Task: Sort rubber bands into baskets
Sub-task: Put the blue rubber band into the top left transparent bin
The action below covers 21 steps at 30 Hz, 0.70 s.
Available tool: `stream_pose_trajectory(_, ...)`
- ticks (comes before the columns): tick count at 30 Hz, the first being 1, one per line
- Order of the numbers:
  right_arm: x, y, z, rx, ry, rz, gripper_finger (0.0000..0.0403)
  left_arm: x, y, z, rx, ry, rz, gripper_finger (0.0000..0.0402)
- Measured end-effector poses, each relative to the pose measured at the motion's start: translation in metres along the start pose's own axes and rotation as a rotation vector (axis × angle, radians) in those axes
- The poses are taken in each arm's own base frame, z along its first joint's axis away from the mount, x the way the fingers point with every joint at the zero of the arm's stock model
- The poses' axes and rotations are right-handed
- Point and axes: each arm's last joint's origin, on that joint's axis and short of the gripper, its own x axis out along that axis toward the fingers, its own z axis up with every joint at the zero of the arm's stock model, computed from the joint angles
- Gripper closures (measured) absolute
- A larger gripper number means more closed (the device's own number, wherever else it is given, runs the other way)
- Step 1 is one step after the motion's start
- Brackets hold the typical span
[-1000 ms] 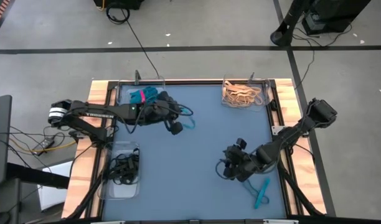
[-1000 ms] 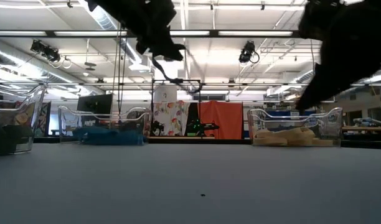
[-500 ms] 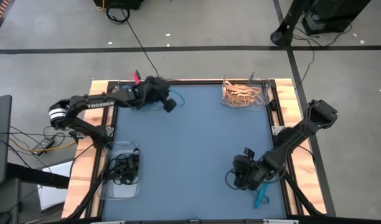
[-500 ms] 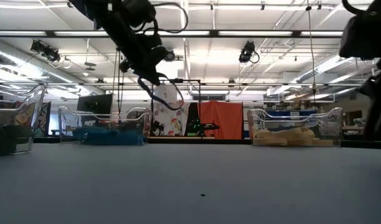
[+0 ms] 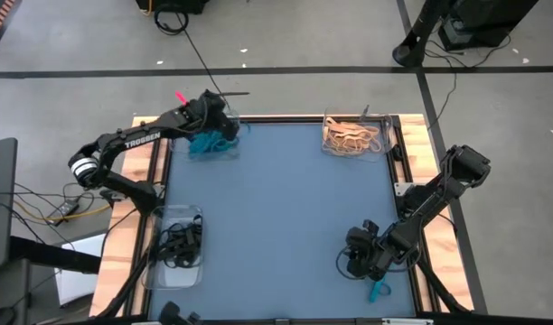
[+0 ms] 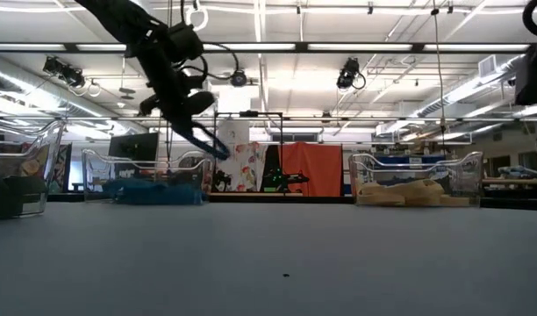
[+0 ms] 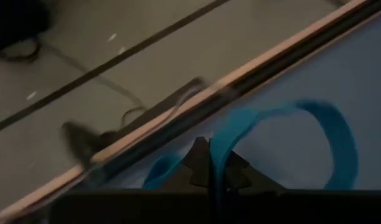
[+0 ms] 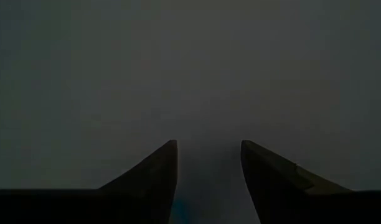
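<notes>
At eleven o'clock on the blue worktop [image 5: 276, 208], left gripper [image 5: 220, 122] pinched shut on one teal band [image 7: 330, 134], poised above the teal basket [image 6: 95, 171], most likely so that a release drops the band straight onto the matching pile. Band thin, flat and bright teal-blue, bowed into an open loop past the closed fingertips and, seen from worktop height, dangling limp beneath the gripper, clear of the surface. At five o'clock, right gripper [image 5: 360, 260] held low over the worktop with jaws standing apart and nothing between them, just beside a loose teal band [image 5: 378, 291] lying flat near the front edge; placed so, presumably, to come down around that band for the next pick. At one o'clock, tan basket [image 5: 353, 135], clear-walled, heaped with pale tan loops. At eight o'clock, black basket [image 5: 177, 246], the same shallow see-through tray, tangled with black loops. Sorting judged nearly finished: apart from the held band and the loose one, none visible outside the baskets.
</notes>
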Motion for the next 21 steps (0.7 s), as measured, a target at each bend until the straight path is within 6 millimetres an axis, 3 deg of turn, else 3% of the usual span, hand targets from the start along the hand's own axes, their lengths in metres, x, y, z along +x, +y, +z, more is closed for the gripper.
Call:
stream_pose_trajectory(6,-0.001,0.000,-0.006,-0.006,0.026,0.011,0.0215,0.004,0.022,-0.011,-0.018,0.135,0.105,0.0395)
stream_pose_trajectory(14,-0.001,0.000,-0.006,0.025,0.011,0.008,0.0216,0.004,0.036,-0.024,0.003,0.286,0.180,0.0389)
stream_pose_trajectory(21,-0.001,0.001,-0.007,0.036,0.053,0.019,0.0206,0.004,0.037,-0.024,0.000,0.278,0.187,0.0331)
